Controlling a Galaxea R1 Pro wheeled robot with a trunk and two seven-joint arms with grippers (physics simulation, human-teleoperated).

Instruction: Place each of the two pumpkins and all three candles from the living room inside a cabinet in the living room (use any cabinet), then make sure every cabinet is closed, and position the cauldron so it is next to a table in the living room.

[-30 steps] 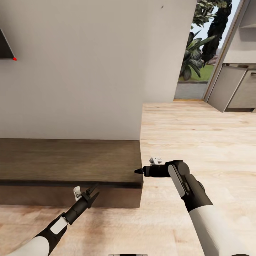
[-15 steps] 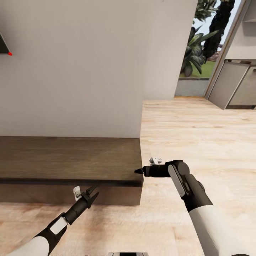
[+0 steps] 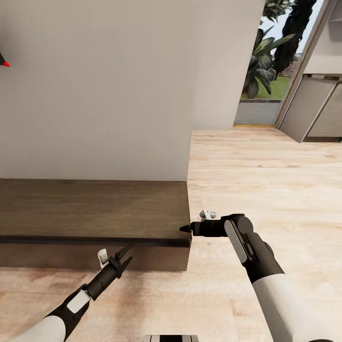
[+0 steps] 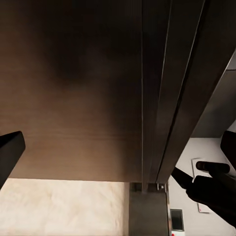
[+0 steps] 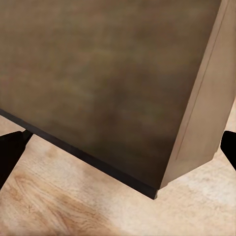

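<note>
The cabinet (image 3: 95,209) is a long, low, dark brown unit against the white wall, its front panels shut. My left gripper (image 3: 126,256) hangs open just in front of its front face, holding nothing. In the left wrist view the cabinet front (image 4: 69,98) is close up between the spread fingertips (image 4: 10,147). My right gripper (image 3: 184,229) points at the cabinet's right front corner. In the right wrist view the cabinet top (image 5: 108,69) lies between fingertips (image 5: 10,147) set wide apart. The pumpkins, candles, cauldron and table are out of view.
Light wooden floor (image 3: 266,190) stretches to the right of the cabinet and in front of it. A glass doorway with plants (image 3: 266,61) is at the back right, beside grey kitchen cupboards (image 3: 318,109). A dark object with a red dot (image 3: 4,64) hangs on the wall.
The whole picture has shifted slightly, so the camera has moved: the wall features slid up and left. Both arms keep the same pose and both grippers stay open.
</note>
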